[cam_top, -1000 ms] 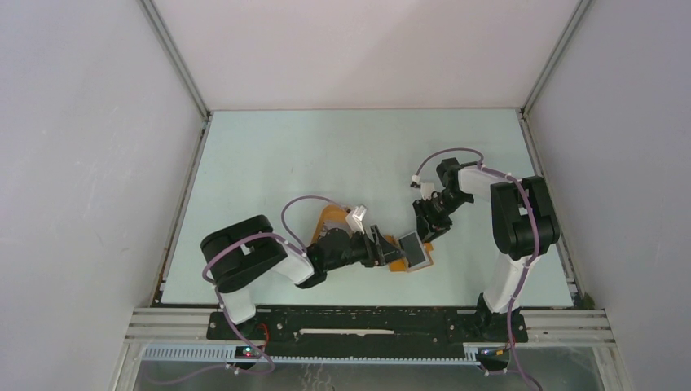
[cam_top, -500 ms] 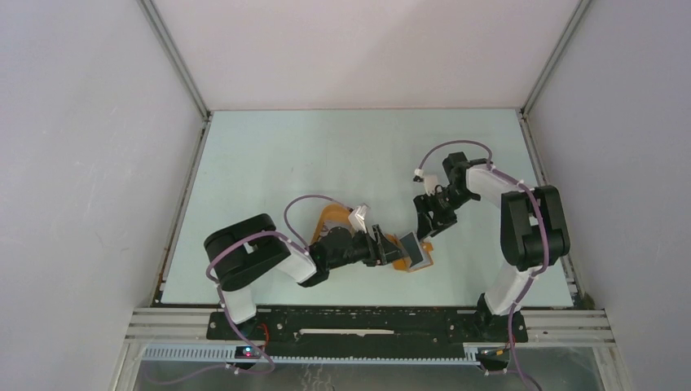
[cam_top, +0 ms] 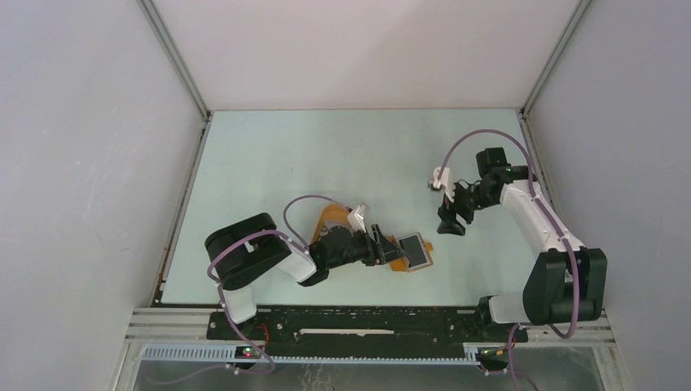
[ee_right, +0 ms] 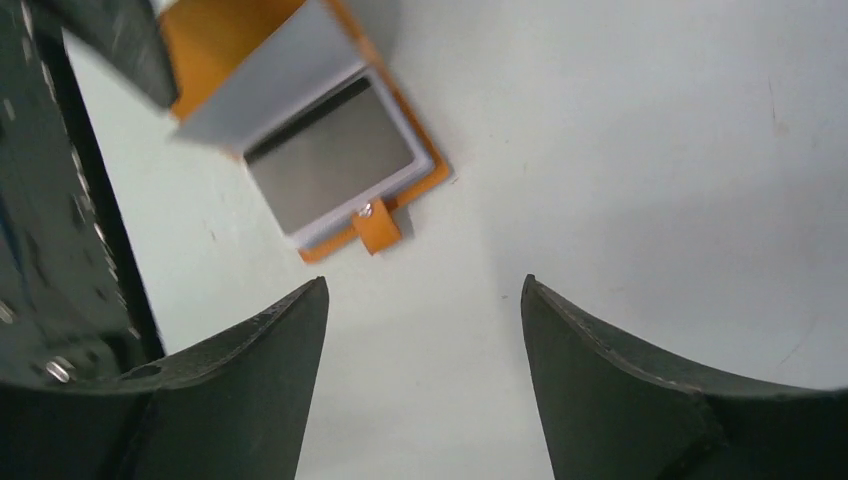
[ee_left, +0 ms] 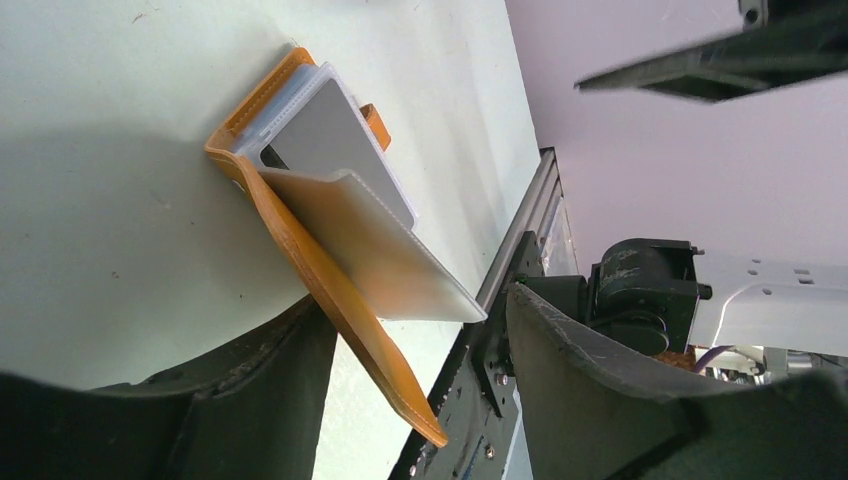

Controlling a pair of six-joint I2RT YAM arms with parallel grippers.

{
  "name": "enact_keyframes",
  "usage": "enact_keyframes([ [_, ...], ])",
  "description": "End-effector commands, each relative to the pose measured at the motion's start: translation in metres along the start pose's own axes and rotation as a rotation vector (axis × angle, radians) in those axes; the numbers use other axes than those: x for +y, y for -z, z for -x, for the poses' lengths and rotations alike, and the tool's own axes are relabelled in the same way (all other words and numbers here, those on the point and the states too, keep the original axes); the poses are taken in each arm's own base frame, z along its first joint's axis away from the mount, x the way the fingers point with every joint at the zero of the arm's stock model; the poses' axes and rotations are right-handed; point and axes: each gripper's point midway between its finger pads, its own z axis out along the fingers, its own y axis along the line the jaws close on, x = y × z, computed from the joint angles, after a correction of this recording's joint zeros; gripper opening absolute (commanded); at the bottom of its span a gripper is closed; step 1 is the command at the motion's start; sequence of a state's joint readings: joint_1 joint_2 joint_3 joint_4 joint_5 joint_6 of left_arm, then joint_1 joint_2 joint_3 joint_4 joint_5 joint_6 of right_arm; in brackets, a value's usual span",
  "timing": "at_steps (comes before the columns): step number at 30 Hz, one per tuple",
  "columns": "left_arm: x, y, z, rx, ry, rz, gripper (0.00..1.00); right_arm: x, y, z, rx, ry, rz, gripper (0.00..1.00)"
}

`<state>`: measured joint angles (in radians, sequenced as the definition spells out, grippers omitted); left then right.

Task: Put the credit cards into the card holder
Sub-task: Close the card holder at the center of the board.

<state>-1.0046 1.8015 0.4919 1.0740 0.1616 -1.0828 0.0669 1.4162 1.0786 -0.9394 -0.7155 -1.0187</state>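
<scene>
The orange card holder (cam_top: 397,264) lies open on the table with a pale grey credit card (cam_top: 415,249) lying flat in it. In the left wrist view the card (ee_left: 335,130) sits under a translucent sleeve (ee_left: 390,250), and the orange cover (ee_left: 350,322) stands up between the fingers. My left gripper (ee_left: 420,298) is open around that cover, which leans on one finger while the other stays apart. My right gripper (ee_right: 425,290) is open and empty over bare table, right of the holder (ee_right: 215,40) and its card (ee_right: 330,165).
An orange rimmed tray (cam_top: 328,217) is partly hidden behind the left arm. The holder's closure tab (ee_right: 375,225) points toward the right gripper. The metal frame rail (cam_top: 367,322) runs along the near table edge.
My right gripper has opened and drawn back to the right, away from the card holder. The card now lies flat in the holder. The left arm has barely moved.
</scene>
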Motion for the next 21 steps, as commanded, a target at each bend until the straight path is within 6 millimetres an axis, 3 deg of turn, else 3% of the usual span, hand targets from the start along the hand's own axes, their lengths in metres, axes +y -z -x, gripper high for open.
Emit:
enact_keyframes([
  [1, -0.015, -0.007, 0.012, -0.022, -0.021, -0.047, 0.67, 0.019, -0.001, -0.015, -0.002, 0.603, 0.143, 0.80],
  [10, -0.019, -0.004, 0.013, -0.025, -0.033, -0.057, 0.67, 0.006, -0.046, -0.034, 0.150, 0.636, 0.231, 0.70],
  [17, -0.017, -0.003, 0.012, -0.028, -0.034, -0.060, 0.67, 0.016, -0.067, -0.050, 0.252, 0.600, 0.302, 0.59],
  [21, -0.018, -0.003, 0.012, -0.029, -0.028, -0.069, 0.66, 0.023, -0.075, -0.067, 0.322, 0.617, 0.326, 0.57],
])
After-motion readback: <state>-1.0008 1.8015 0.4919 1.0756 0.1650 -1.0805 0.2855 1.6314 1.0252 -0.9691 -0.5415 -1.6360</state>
